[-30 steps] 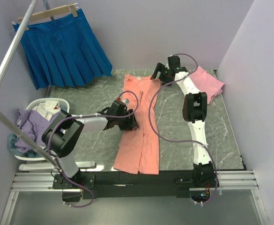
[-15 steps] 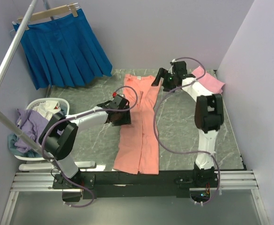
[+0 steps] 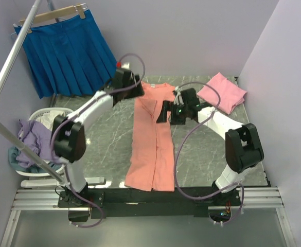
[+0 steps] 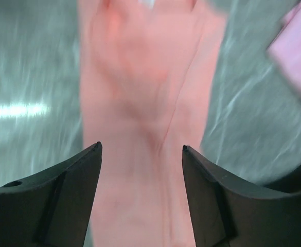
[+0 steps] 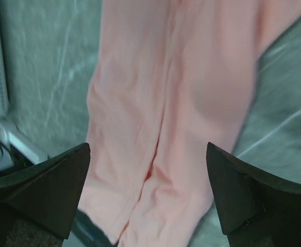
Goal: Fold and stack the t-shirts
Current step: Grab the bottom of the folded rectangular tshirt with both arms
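The salmon-orange t-shirt (image 3: 151, 139) lies on the table as a long narrow strip, both sides folded in, running from the far middle to the near edge. It fills the left wrist view (image 4: 140, 103) and the right wrist view (image 5: 176, 113). The lighter pink t-shirt (image 3: 222, 91) lies folded at the far right; its corner shows in the left wrist view (image 4: 297, 56). My left gripper (image 3: 136, 88) is open and empty over the strip's far end (image 4: 141, 149). My right gripper (image 3: 165, 111) is open and empty beside the strip's right edge (image 5: 147, 154).
A bright blue pleated skirt (image 3: 68, 51) hangs on a hanger at the back left. A white basket (image 3: 39, 135) with lilac clothes stands left of the table. A white pole (image 3: 11, 62) slants across the left. The metal rail (image 3: 140, 198) runs along the near edge.
My left gripper has swung from the strip's middle left up to its far end. My right gripper has moved from the far end, near the pink t-shirt, down to the strip's right edge.
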`<control>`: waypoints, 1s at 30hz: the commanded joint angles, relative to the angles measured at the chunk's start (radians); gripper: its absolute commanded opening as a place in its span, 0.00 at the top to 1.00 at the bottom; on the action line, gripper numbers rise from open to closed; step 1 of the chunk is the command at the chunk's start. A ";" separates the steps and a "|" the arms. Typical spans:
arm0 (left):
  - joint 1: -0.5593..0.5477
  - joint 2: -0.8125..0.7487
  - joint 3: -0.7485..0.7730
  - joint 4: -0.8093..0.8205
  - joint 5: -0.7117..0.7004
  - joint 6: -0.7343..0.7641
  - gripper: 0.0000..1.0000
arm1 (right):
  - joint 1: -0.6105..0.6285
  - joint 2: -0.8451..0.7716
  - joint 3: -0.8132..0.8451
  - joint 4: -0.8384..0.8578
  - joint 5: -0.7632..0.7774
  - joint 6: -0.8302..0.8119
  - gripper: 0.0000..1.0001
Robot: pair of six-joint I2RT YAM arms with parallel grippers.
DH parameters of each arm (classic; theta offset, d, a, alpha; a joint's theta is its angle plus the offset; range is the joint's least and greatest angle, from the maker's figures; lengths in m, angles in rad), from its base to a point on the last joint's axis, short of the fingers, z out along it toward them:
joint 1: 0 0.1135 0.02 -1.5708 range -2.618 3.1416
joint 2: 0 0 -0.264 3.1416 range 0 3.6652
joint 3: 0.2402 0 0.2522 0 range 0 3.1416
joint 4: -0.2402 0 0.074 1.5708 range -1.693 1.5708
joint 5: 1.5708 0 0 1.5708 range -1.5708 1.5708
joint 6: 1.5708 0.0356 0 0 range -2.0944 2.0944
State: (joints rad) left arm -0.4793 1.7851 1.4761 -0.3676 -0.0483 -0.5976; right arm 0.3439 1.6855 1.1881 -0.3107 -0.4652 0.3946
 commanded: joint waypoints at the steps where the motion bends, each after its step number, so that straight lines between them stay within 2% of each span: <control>1: 0.047 0.227 0.331 0.072 0.180 0.108 0.31 | 0.119 -0.089 -0.114 -0.002 -0.045 -0.008 0.00; 3: 0.056 0.366 0.451 0.032 0.234 0.140 0.32 | 0.179 -0.124 -0.160 0.045 -0.056 0.021 0.00; 4: 0.057 0.408 0.555 0.023 0.307 0.143 0.32 | 0.202 -0.139 -0.197 0.061 -0.067 0.045 0.00; 7: 0.059 0.554 0.708 -0.001 0.427 0.153 0.31 | 0.254 -0.142 -0.240 0.099 -0.089 0.084 0.00; 8: 0.059 0.586 0.734 -0.007 0.508 0.150 0.31 | 0.263 -0.139 -0.245 0.105 -0.101 0.090 0.00; 12: 0.059 0.718 0.779 -0.013 0.652 0.136 0.29 | 0.305 -0.113 -0.258 0.111 -0.110 0.110 0.00; 17: 0.064 0.816 0.788 -0.031 0.654 0.140 0.26 | 0.359 -0.073 -0.262 0.085 -0.096 0.130 0.00; 21: 0.088 0.940 0.888 -0.034 0.654 0.124 0.24 | 0.397 -0.038 -0.271 0.033 -0.046 0.159 0.00; 27: 0.140 1.017 0.966 0.062 0.660 0.062 0.12 | 0.432 -0.043 -0.332 0.021 0.034 0.214 0.00; 30: 0.156 1.037 1.004 0.091 0.625 0.064 0.05 | 0.437 -0.043 -0.355 0.050 0.010 0.225 0.00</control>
State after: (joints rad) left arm -0.3668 2.7434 2.4458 -0.3012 0.6701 -0.5446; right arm 0.7681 1.6447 0.8692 -0.2600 -0.4862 0.5892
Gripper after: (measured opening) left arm 0.905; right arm 0.994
